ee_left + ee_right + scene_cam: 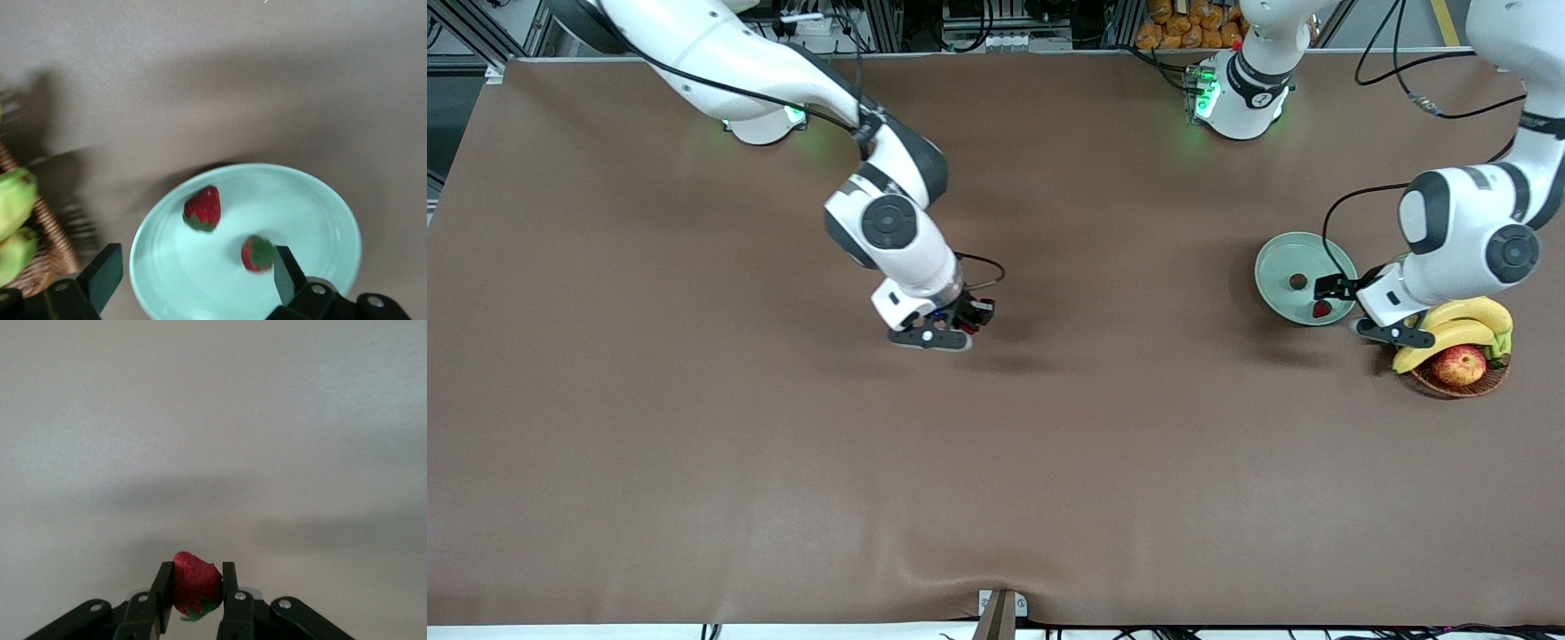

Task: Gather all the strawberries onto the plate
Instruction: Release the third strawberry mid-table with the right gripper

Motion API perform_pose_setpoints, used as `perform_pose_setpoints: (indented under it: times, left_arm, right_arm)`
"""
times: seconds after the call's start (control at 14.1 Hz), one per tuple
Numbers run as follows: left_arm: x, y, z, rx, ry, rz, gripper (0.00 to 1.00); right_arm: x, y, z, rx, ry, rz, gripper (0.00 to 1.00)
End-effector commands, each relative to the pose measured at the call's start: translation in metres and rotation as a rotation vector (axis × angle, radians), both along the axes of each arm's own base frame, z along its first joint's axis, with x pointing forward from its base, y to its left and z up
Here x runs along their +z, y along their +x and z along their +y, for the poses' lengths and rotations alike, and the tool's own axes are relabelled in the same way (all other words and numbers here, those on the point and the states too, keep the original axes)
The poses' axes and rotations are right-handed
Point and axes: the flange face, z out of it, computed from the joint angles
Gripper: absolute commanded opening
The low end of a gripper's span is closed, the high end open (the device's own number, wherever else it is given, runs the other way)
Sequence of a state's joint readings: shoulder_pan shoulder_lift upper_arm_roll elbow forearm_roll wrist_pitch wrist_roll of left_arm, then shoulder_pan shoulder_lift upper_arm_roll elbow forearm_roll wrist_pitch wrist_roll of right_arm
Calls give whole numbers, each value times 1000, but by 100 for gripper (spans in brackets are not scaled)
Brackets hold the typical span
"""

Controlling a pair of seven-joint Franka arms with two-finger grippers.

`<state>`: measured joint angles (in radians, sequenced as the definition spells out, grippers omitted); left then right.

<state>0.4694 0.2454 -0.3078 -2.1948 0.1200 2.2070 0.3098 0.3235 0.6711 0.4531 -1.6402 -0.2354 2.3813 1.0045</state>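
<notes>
I'm seeing a shallow brown wicker basket [1458, 384] sitting at my left arm's end of the brown cloth-covered table [783, 444]. A bunch of yellow bananas [1463, 329] is lying across it, with a red-yellow apple [1458, 364] nestling just beside them, nearer the front camera. Black cables [1423, 98] are trailing along the table's upper edge.

A wide table [694, 444] covered in a plain brown cloth fills the scene. Most of its surface is bare. Toward the left arm's end, at about three o'clock from the table's centre, sits a round, shallow, pale mint-green plate [1276, 267]. Just beside it, at about four o'clock from the plate and slightly nearer the front camera, rests a brown wicker basket [1485, 384]. The cloth shows a small ripple at its six o'clock edge.
</notes>
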Motion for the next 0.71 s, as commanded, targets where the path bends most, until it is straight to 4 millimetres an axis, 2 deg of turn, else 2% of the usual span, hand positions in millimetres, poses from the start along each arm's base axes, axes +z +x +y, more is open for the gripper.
perform_pose_setpoints:
  times: [0.0, 0.21, 0.43, 0.5, 0.57, 0.64]
  left_arm:
    - [34, 13, -20, 14, 1, 19, 100]
    - [55, 33, -66, 37, 2, -19, 100]
    - [72, 52, -117, 61, -10, -64, 100]
    - [72, 57, -133, 61, -16, -71, 100]
    - [77, 62, -152, 55, -20, -84, 100]
    - [75, 66, -167, 63, -25, -87, 100]
  right_arm:
    - [-25, -1, 44, -78, 23, -27, 0]
    - [-52, -7, 77, -173, 97, -35, 0]
    - [-64, -8, 99, -275, 146, -20, 1]
    - [-70, -10, 105, -282, 148, -15, 7]
    - [-79, -9, 104, -286, 135, -19, 28]
    - [-83, -9, 103, -278, 118, -34, 82]
